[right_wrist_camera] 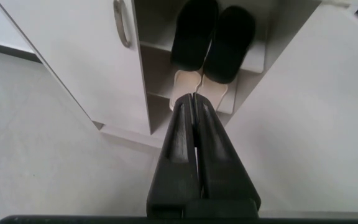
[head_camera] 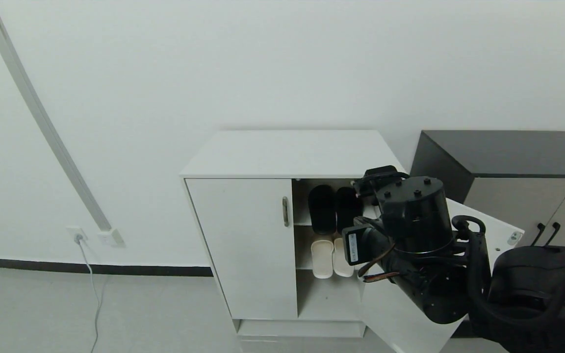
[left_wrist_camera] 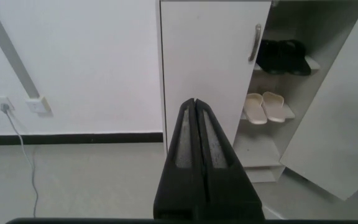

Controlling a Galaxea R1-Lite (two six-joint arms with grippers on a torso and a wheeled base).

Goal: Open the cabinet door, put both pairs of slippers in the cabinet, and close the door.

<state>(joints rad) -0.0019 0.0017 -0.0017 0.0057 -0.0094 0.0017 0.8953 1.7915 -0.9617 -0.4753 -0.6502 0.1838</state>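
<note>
**Slippers shelved; the door is left to shut**

The right gripper (right_wrist_camera: 195,99) has its fingers pressed together on nothing and hangs before the open half of the cabinet (head_camera: 287,154). The left gripper (left_wrist_camera: 195,102) is likewise closed and empty, farther out.

Black slippers (head_camera: 322,210) sit on the upper shelf, with white slippers (head_camera: 322,259) on the one below. The right door (head_camera: 400,314) stands swung out beside the arm.

I judge closing to be the step. The right gripper should clear the door's swing, go round to its outer face, and push near the free edge until it meets the left door (head_camera: 243,245). The white toes reach the shelf edge and may catch.
</note>
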